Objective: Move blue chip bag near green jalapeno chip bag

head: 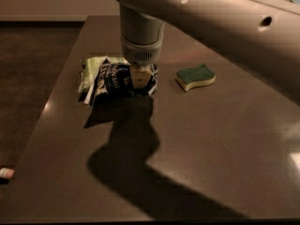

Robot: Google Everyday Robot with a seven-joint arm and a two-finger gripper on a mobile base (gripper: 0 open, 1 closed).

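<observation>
Camera view, looking down across the dark brown table (211,139). Up top, a big pale arm (211,13) sweeping in from the right edge, then dropping straight down through a grey-white wrist to the gripper (140,78), over the left half of the table, toward the far side. Opening there at the blue chip bag (112,78), letting go of it at its right end, with one cream finger (139,75) plain to see in front of the navy foil. Bag tipped up and crumpled, white lettering toward the camera, dark shadow on the table just under and in front of it. Contact between lower edge and surface: cannot tell.

Right behind it, to the left, the green jalapeno chip bag (91,69): light green, lying on the table, partly covered by the blue one, so overlapping from this angle. Off to the right of the gripper, near but apart, a sponge (196,76): green top, yellow underside, wavy outline, flat on the table. Long arm shadow running from the bags toward the near edge. Down at the lower left, off the table on the dark floor, a small white thing (4,173) with a reddish tip, cut by the frame edge.
</observation>
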